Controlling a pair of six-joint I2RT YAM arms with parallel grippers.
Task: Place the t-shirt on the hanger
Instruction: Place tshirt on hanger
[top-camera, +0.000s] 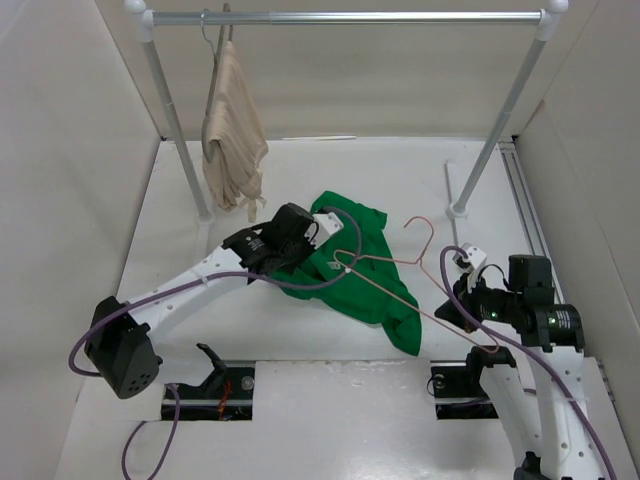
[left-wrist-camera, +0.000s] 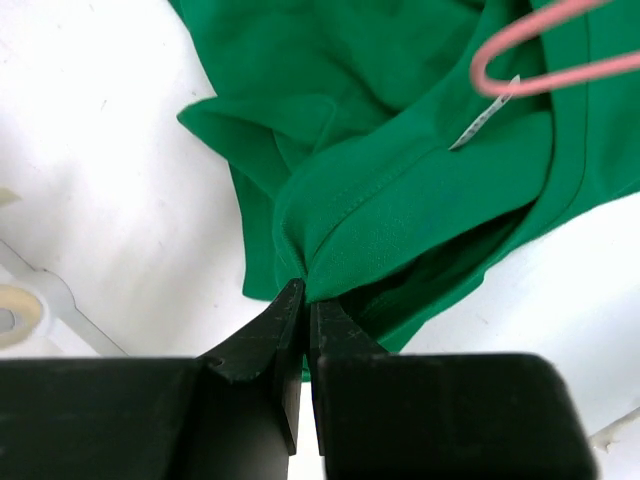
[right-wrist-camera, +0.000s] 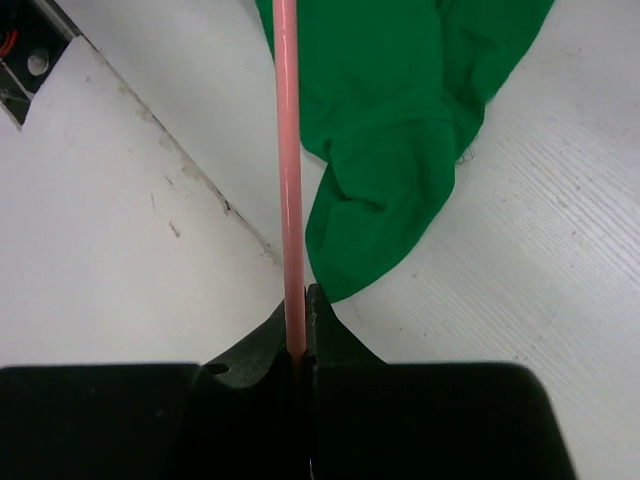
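Note:
The bright green t-shirt (top-camera: 352, 262) lies crumpled mid-table. The pink wire hanger (top-camera: 400, 262) lies across it, with its hook (top-camera: 425, 232) to the right of the shirt. My left gripper (top-camera: 305, 255) is shut on a fold of the shirt's edge (left-wrist-camera: 380, 200); in the left wrist view its tips (left-wrist-camera: 303, 288) pinch green fabric, and one looped end of the hanger (left-wrist-camera: 540, 48) rests over the shirt beside a white label (left-wrist-camera: 482, 120). My right gripper (top-camera: 452, 315) is shut on the hanger's wire (right-wrist-camera: 288, 150) near the shirt's lower tip (right-wrist-camera: 385, 200).
A clothes rack (top-camera: 350, 17) spans the back on two slanted posts, with a foot (top-camera: 458, 210) right of the shirt. A beige garment (top-camera: 232, 135) hangs from it at the left on a grey hanger. White walls enclose the table on three sides.

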